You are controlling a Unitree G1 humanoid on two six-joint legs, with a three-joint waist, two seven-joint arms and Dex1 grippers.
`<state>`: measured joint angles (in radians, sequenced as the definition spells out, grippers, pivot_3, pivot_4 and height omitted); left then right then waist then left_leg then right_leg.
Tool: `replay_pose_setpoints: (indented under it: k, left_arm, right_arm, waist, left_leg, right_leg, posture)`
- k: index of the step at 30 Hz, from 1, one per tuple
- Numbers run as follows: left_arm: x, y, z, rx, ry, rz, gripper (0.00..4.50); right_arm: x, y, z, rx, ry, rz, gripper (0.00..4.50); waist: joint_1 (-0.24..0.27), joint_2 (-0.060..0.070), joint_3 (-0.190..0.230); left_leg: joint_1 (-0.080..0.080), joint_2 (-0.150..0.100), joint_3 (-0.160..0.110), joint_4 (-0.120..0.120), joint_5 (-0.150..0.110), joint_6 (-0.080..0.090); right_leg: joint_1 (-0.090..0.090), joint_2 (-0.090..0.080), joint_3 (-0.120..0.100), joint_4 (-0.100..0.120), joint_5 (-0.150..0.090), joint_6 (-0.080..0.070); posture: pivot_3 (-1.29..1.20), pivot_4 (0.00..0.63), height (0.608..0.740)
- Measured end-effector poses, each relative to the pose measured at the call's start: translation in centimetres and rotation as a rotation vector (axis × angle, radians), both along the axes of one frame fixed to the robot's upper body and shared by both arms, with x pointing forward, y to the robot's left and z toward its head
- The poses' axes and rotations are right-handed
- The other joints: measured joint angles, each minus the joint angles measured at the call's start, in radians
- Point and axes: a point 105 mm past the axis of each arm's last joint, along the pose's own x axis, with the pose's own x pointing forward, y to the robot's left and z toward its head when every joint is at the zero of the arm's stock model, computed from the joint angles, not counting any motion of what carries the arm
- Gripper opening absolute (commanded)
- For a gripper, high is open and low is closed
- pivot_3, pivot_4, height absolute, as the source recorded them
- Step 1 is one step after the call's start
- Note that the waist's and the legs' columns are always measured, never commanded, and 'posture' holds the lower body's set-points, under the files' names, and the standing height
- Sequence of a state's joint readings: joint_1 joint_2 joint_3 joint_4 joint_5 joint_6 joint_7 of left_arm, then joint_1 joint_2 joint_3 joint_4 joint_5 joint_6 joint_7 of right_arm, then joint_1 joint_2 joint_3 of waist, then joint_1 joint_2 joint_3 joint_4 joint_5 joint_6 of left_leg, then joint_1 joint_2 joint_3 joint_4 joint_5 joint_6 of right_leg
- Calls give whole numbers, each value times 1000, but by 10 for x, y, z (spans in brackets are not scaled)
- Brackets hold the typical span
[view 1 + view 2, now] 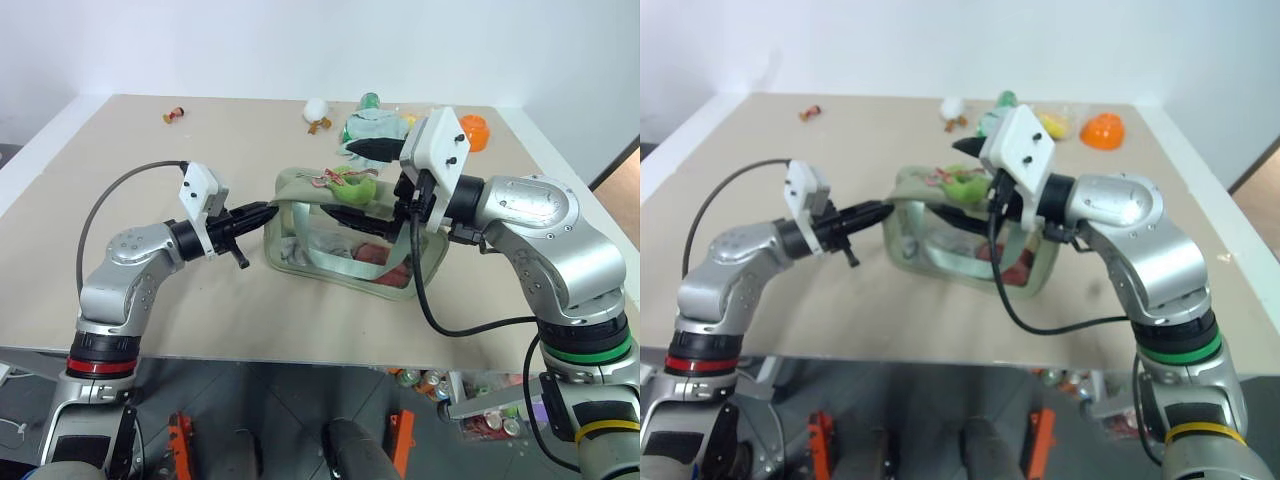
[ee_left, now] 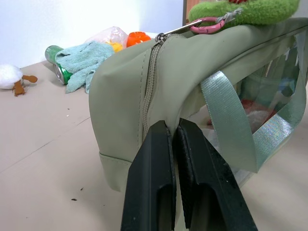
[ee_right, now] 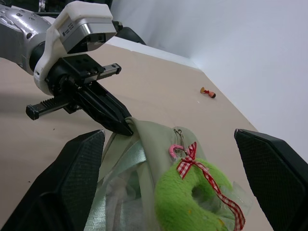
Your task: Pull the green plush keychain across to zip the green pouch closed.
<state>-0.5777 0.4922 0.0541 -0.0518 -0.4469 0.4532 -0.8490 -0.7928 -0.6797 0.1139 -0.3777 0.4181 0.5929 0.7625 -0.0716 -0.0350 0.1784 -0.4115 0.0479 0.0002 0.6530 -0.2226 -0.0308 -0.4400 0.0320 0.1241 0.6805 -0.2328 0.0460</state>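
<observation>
The boxy sage-green fabric pouch with clear plastic sides point(image 1: 345, 240) sat on the beige table point(image 1: 150, 170). The left gripper point(image 2: 174, 139) was clenched on the pouch's end fabric. The right gripper point(image 3: 168, 159) hung with fingers spread wide, straddling the fuzzy lime-green plush keychain point(image 3: 192, 197) lying atop the pouch, grasping nothing
</observation>
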Motion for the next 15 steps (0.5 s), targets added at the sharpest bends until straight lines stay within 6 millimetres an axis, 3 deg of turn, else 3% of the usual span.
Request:
replay_pose_setpoints:
  k: [2,3,15]
  left_arm:
    - [0,0,0,-2,3,3,0]
    - [0,0,0,-3,3,5,0]
    - [0,0,-1,-5,6,9,0]
  right_arm:
    - [3,-3,-5,-5,13,-13,4478]
    - [4,-4,-7,-7,20,-18,4235]
    - [12,-14,-26,-34,58,-55,217]
  waist:
    - [0,0,0]
    - [-1,0,0]
    - [-1,0,0]
  left_leg:
    - [0,0,0,0,0,0]
    - [0,0,0,0,0,0]
    - [0,0,0,0,0,0]
  right_leg:
    - [0,0,0,0,0,0]
    - [0,0,0,0,0,0]
    - [0,0,0,0,0,0]
  posture:
    - [0,150,738]
    - [0,150,738]
    - [0,150,738]
